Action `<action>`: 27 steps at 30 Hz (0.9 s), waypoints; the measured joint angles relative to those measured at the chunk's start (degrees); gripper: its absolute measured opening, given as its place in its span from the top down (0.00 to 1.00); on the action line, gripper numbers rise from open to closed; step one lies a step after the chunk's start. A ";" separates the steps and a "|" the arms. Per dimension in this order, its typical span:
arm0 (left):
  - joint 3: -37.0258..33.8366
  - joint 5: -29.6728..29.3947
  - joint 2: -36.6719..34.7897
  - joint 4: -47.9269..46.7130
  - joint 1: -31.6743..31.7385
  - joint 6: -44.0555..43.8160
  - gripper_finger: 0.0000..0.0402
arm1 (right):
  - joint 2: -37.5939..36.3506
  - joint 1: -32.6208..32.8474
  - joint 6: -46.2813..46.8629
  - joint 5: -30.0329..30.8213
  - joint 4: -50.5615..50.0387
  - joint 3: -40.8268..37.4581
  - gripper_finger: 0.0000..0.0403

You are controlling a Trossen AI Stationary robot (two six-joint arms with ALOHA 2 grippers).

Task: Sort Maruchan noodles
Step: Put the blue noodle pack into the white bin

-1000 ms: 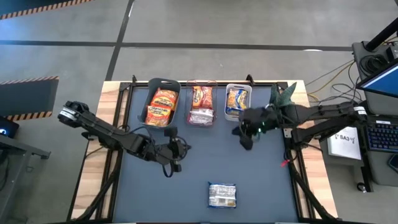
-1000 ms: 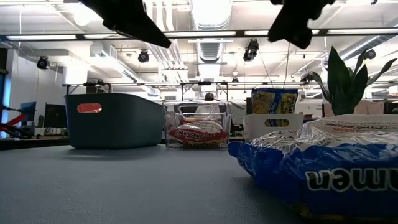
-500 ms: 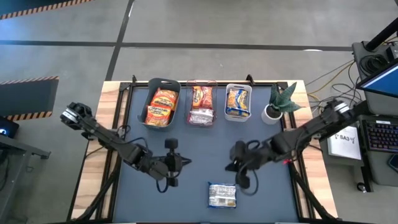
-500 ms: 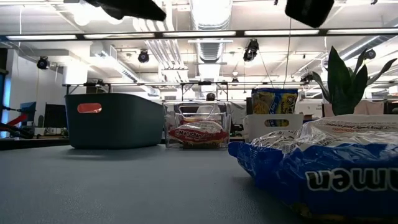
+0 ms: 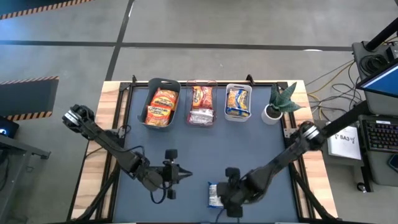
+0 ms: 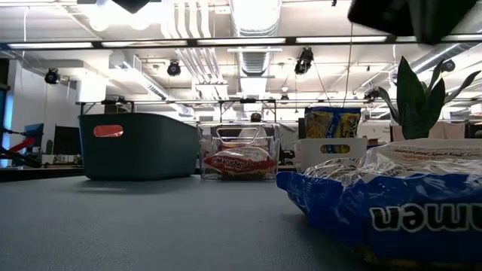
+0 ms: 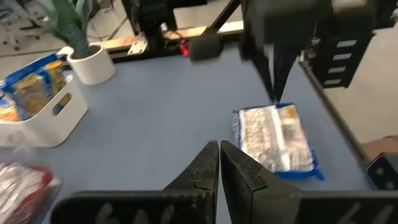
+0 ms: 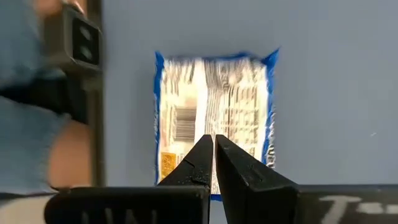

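Hovering shut right tool (image 8: pixel 213 146) directly above blue noodle packet (image 8: pixel 214 115).

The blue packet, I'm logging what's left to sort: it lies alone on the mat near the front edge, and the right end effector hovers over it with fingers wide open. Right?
Not quite. The blue packet does lie alone on the mat, with the right end effector over it, but the fingers are shut, not wide open; the right wrist view shows them pressed together.

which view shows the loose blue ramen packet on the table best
The right wrist view: the blue ramen packet lies whole under the shut right hand. The left wrist view shows it slanted, the low view only its near edge, and the high view has it mostly hidden by the arm.
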 joint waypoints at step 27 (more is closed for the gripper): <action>-0.05 -0.02 7.50 13.57 -6.11 -1.20 1.00 | -0.81 -0.04 0.53 30.35 -0.31 0.75 0.98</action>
